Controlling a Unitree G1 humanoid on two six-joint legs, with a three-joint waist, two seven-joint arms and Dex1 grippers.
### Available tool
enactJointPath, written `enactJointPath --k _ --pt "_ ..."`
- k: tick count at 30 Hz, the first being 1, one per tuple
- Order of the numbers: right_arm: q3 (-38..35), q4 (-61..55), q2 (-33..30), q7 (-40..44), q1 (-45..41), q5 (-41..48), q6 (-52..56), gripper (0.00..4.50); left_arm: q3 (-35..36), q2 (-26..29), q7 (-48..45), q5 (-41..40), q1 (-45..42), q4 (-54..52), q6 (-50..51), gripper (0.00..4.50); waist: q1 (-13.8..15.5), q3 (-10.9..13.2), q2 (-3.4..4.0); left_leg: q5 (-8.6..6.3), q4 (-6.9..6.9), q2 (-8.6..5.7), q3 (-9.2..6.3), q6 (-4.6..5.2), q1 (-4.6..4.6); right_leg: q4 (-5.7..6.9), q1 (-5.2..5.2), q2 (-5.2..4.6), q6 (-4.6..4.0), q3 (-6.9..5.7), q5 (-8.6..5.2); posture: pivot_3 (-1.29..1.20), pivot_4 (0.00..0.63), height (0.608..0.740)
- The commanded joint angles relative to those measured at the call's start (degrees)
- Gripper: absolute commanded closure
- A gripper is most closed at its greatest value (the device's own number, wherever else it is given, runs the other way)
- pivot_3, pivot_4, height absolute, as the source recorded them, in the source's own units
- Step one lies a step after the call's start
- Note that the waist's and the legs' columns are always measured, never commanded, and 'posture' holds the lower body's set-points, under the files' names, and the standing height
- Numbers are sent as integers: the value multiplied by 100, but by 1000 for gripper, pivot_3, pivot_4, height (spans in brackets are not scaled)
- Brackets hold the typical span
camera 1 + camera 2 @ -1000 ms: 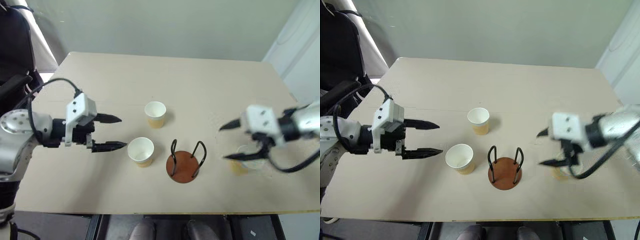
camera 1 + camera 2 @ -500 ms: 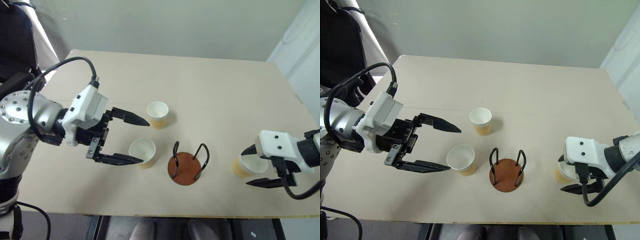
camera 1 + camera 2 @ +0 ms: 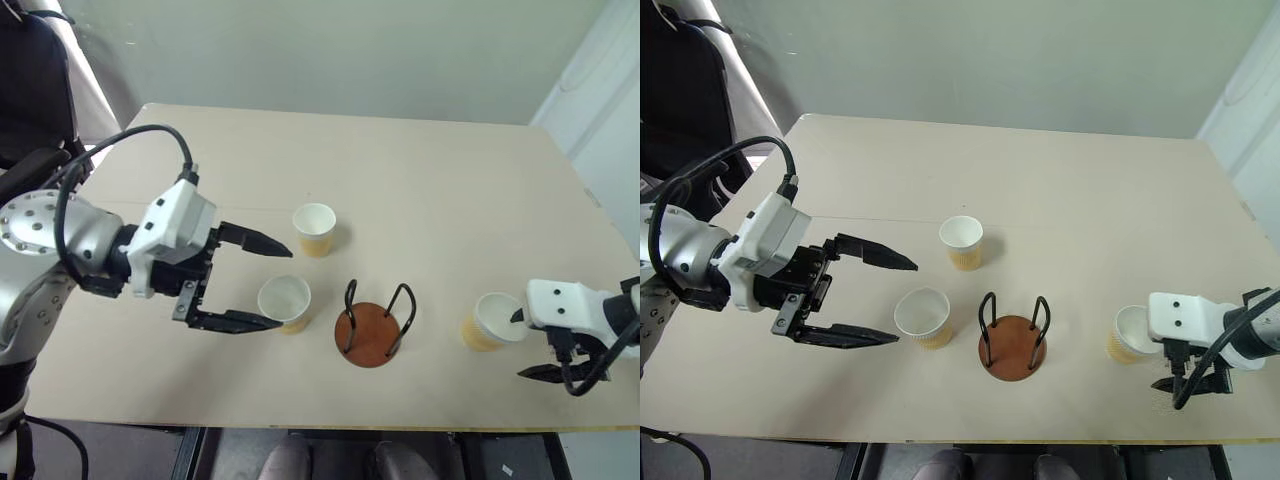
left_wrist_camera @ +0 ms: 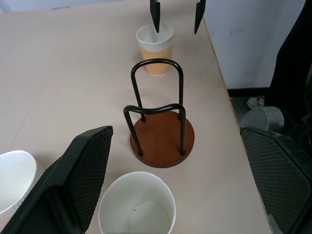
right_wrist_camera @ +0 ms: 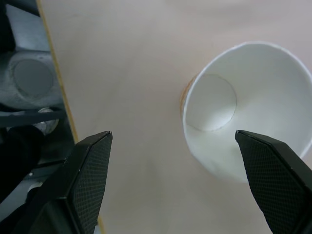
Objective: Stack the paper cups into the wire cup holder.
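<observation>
Moved: right tool down to the surface's near edge beside 1 cup; left tool toward the middle cups. Both tools spread wide, grasping nothing. Wire cup holder empty, 3 cups upright around it.

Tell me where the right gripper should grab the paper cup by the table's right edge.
Probably the ribbed wall just under the rim of that paper cup, coming from above. It stands upright and apart, mouth up, beside the open right gripper, so one finger can go on each side of the tapered wall.
</observation>
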Motion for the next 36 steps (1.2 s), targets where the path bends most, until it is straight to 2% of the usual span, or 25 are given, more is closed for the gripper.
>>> enactJointPath --k 1,4,9,15,16,19,23,25,27,30,36 --pt "322 -8 111 -174 -180 -117 -85 411 172 52 69 -11 -54 -87 -32 0 -1 0 0 0 2 0 0 1 -1 0 0 0 0 0 0 0 150 740" --pt "597 81 199 -245 -298 -217 -136 411 196 83 125 -37 -41 -125 10 0 -2 0 0 -1 5 0 0 1 -2 0 0 0 0 0 0 0 150 740" --pt "834 278 231 -232 -474 -325 -256 2058 256 127 170 -67 -20 -148 54 0 -5 0 0 -1 7 0 1 1 -1 3 0 0 0 0 0 0 150 740" --pt "1078 483 300 -228 -671 -450 -390 4336 236 121 262 -48 -10 -140 43 0 -5 0 0 -1 14 0 1 1 -1 9 0 0 0 -1 0 0 150 740" --pt "1114 509 316 -223 -707 -471 -407 4460 231 116 271 -43 -10 -137 38 0 -6 0 0 -1 16 0 1 1 -2 11 0 0 0 0 0 0 150 740" --pt "1158 544 337 -160 -775 -478 -479 4460 226 109 292 -36 -11 -132 23 0 -3 0 0 -1 20 0 0 2 -1 15 0 0 0 -2 0 0 150 740" --pt "826 451 385 210 -956 32 -524 4460 265 148 297 -25 20 -115 14 0 -21 0 0 -2 27 0 4 3 -2 21 0 0 0 -1 0 0 150 740" --pt "431 482 493 437 -1574 732 -313 4460 284 169 301 -2 72 -115 9 0 -40 3 4 -2 29 0 5 3 -1 25 0 2 0 -1 0 0 150 740" --pt "307 596 540 469 -2198 1058 -125 4460 296 172 315 -15 88 -124 14 0 -68 6 9 -2 38 -2 10 3 -6 35 -7 3 0 5 0 0 150 740" --pt "485 807 757 315 -3533 1453 336 4460 287 169 333 -22 81 -137 13 0 -106 5 8 -2 52 1 8 3 -2 45 -6 10 0 7 0 0 150 740" --pt "820 804 1443 235 -4912 2077 893 4460 214 142 342 19 41 -119 -8 0 -127 5 9 -1 60 5 1 4 -3 55 -9 12 0 6 0 0 150 740"
